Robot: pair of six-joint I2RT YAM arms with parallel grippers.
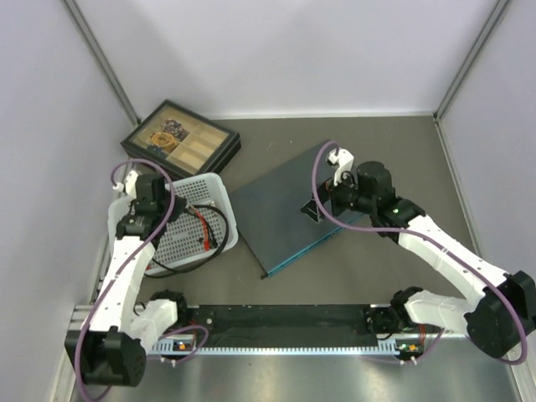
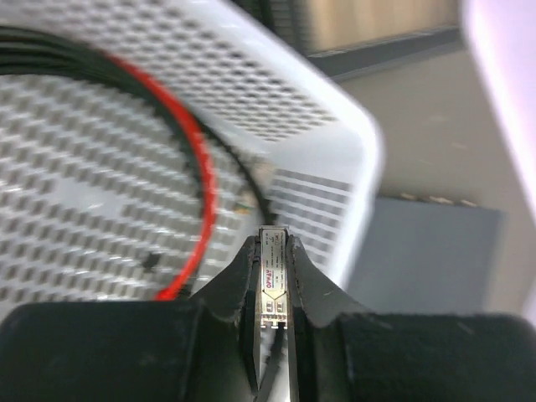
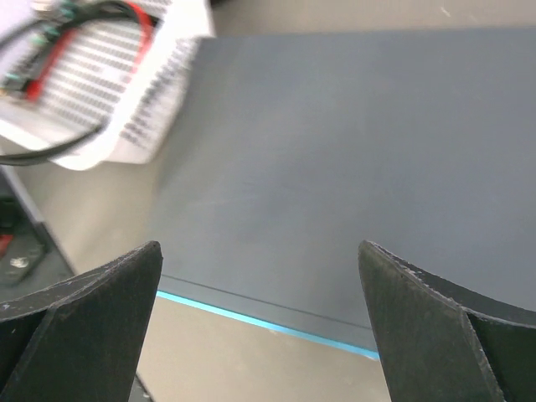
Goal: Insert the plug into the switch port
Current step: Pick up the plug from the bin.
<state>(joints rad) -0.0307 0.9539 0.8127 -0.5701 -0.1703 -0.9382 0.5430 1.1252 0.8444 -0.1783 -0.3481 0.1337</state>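
**Plug**. We list a small metal plug with a printed label. It is pinched lengthwise between the fingers of the left gripper, whose jaws are nearly closed on its two sides. It hangs over the white perforated basket, where a red cable and a black cable lie coiled.

**Switch**. We list a flat, dark blue-grey box lying aslant on the table, just beside the basket. Its thin teal edge faces the near side. The sockets along that edge are too small for us to make out.

**Right gripper**. Its jaws are spread wide and hold nothing. It is poised over the switch's top face, close to the teal edge.

**Black compartment box**. It sits at the far left, apart from the work.

**Step in hand.** We judge the plug secured and the carry to the switch not yet made.

**Next move.** We expect the left arm must:
- lift the plug out over the basket wall and bring it to the open right gripper;
- drop it level with the row of sockets and square its nose to one of them;
- let go.

The right gripper is to take the plug from the left.
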